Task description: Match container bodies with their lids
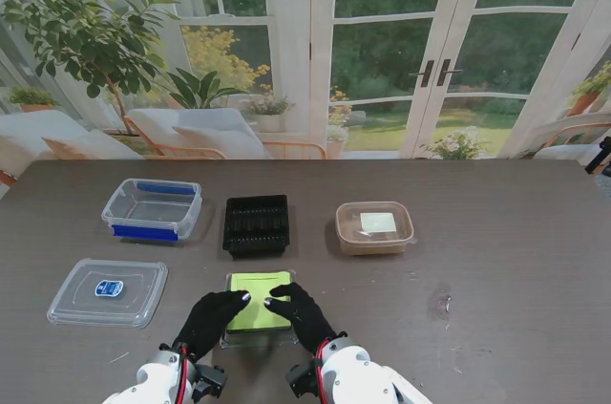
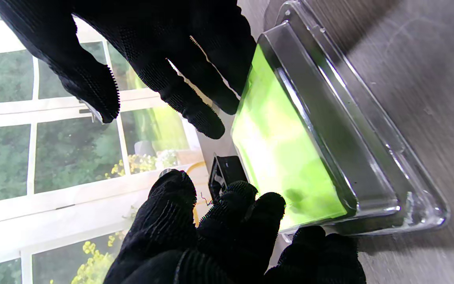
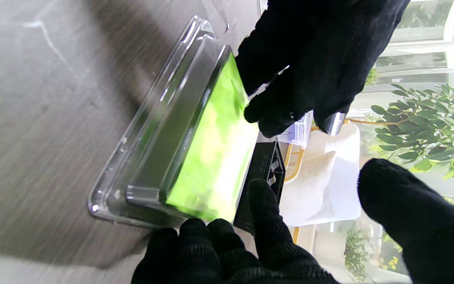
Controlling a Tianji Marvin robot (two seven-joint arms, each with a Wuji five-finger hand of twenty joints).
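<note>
- Resting near my edge of the dark table (image 1: 496, 261), a clear lid with a green top (image 1: 260, 301) lies flat between both gloved hands.
- The left hand (image 1: 210, 320) sits at the lid's left side; its fingers are spread and lightly curled, fingertips at the lid's left edge, thumb above the green panel. From the left wrist view, the left fingers (image 2: 227, 213) reach the green face at its edge, with one fingertip under the clear rim; whether they truly grip it I cannot tell.
- The right hand (image 1: 301, 316) sits at the lid's right side, fingers likewise apart, tips at the lid's right edge. In the right wrist view, its fingers (image 3: 266, 209) lie along the lid's edge, thumb held well apart; no closed grasp shows.
- The two hands nearly meet over the lid's middle, thumb tips close but apart.
- Farther from me, in a row: a clear container with blue clips (image 1: 153, 209) on the left, a black tray (image 1: 257, 224) in the middle just beyond the green lid, and a tan container with a lid on it (image 1: 374, 226) to the right.
- A flat clear lid with a blue sticker (image 1: 109, 292) lies well to the left of the left hand, nearer to me than the blue-clipped container.
</note>
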